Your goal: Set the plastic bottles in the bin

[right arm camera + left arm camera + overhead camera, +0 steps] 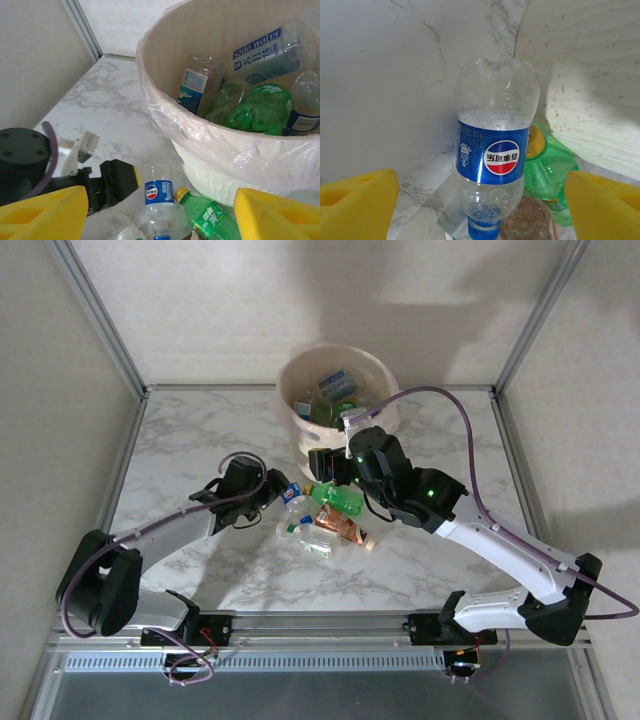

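Marble-look table (200, 440), round cream bin (297, 430) with a thin crinkly liner (210, 145) and some squashed bottles (260, 110) inside. In the left wrist view a clear ribbed Pepsi bottle (492, 160) with a blue label and cap sits dead centre between the left gripper's (272, 490) yellow fingers (357, 202). They're spread wide and not touching it. A green bottle (550, 172) pokes out just right of it, half hidden. The right gripper (330, 468) is spread too, holding nothing, right by the bin's near wall. The pile (325, 525) at centre frame is a jumble, hard to separate.
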Robot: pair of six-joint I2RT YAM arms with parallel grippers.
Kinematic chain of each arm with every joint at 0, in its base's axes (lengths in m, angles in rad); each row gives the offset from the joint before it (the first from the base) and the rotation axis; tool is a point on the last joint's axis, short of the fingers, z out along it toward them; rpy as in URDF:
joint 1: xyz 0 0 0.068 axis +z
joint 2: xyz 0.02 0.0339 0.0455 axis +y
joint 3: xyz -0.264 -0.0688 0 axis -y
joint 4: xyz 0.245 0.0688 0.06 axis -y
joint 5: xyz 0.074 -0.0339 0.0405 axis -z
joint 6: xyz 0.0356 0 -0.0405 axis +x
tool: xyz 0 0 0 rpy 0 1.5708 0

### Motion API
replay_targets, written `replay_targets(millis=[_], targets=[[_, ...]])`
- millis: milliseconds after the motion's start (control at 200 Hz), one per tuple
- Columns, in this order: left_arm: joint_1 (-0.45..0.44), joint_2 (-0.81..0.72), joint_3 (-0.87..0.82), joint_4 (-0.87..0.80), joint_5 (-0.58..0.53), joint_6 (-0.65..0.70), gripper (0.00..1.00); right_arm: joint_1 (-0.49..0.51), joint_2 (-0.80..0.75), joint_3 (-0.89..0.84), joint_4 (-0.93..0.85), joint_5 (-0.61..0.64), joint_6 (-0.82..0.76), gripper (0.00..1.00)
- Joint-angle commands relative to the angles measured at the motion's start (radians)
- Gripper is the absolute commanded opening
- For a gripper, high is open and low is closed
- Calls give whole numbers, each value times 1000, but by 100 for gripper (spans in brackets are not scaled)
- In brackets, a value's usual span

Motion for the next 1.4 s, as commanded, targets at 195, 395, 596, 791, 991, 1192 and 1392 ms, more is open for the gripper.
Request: replay_targets(millis=[195,395,596,791,991,1192,1392], targets=[[-57,137,120,-29,-82,107,86,12,-22,-16,25,-14,30,77],[-63,225,170,-42,-91,131,85,13,-30,-20,24,-12,37,76],[-68,281,207,-43,-100,142,85,13,-35,-37,34,-10,47,76],[-69,318,207,-41,-107,134,85,13,-30,-44,31,-5,46,76],[-68,347,205,-49,-118,136,79,13,-32,-57,34,-2,47,75],[-64,384,220,-52,-123,131,65,12,-29,-63,7,14,50,74],[-64,387,230,-69,-134,127,61,14,-48,-78,0,23,60,75]])
